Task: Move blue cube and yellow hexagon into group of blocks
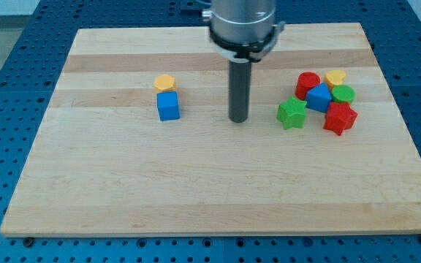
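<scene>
Moving between pair and cluster, my tip (pixel 239 119) touches nothing; no claw fitted, only a bare rod. Blue cube (pixel 168 106) touches yellow hexagon (pixel 165 82) at the view's left, well apart from group of blocks (pixel 319 101), likely awaiting rightward push.

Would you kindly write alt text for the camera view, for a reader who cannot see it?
My tip moves over a wooden board, between a blue cube touching a yellow hexagon at the view's left and a cluster of six coloured blocks at the view's right. It touches no block.
</scene>
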You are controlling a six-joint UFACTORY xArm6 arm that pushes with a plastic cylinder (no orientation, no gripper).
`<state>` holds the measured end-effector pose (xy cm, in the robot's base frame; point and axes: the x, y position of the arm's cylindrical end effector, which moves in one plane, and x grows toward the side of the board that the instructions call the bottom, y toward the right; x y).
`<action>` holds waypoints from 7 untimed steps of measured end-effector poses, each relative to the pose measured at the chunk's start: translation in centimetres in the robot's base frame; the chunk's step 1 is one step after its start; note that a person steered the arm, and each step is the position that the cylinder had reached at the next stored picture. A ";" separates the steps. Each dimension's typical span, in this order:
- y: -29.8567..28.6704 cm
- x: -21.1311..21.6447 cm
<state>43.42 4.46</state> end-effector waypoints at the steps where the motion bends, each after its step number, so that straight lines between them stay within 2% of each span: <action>1: 4.6 0.0; 2: 8.7 0.0; 3: 9.1 0.0; 4: 6.3 1.3; 5: 3.5 4.3; 6: -6.6 6.4; 7: -18.0 5.7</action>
<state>49.09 -13.56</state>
